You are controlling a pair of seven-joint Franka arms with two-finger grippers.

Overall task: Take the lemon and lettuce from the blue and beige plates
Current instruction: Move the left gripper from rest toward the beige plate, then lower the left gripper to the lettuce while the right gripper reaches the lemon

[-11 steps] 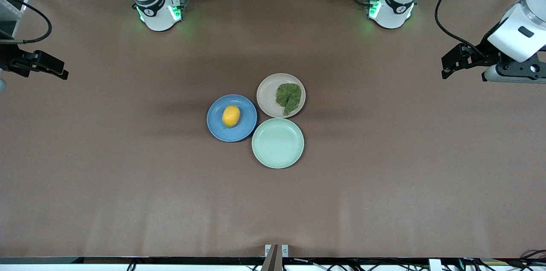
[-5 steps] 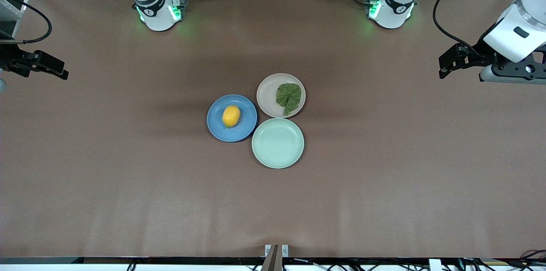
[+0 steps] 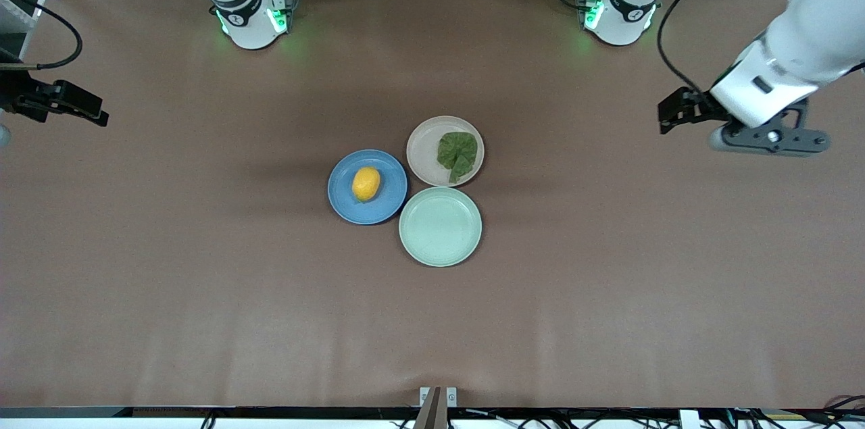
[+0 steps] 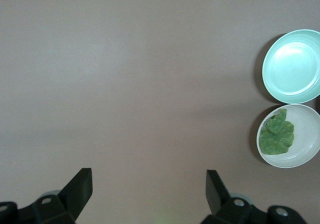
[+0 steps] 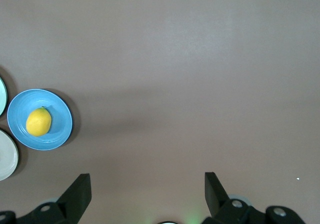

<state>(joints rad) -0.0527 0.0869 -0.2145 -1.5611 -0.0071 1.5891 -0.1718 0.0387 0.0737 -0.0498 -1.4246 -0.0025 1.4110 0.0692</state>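
A brown bench (image 3: 203, 294) carries three round plates clustered together at its middle, their rims touching or nearly so. The blue plate (image 3: 367, 186) sits toward the right arm's end of the cluster and holds the lemon (image 3: 365, 183), a small bright yellow oval resting near the plate's centre. The beige plate (image 3: 445, 150) lies farthest from the front camera and holds the lettuce (image 3: 457, 154), a flat crinkled dark green leaf lying on the side of the plate toward the left arm's end. A mint-green plate (image 3: 440, 226) sits nearest the front camera. The left pincer (image 3: 676, 113) hangs in the air over bare bench toward the left arm's end, well apart from the plates; its wrist view shows its two fingers (image 4: 80, 189) spread wide with nothing between them. The right pincer (image 3: 67, 105) hangs over the bench edge at the right arm's end, also well apart from the plates, its fingers (image 5: 77, 194) likewise spread wide and holding nothing.
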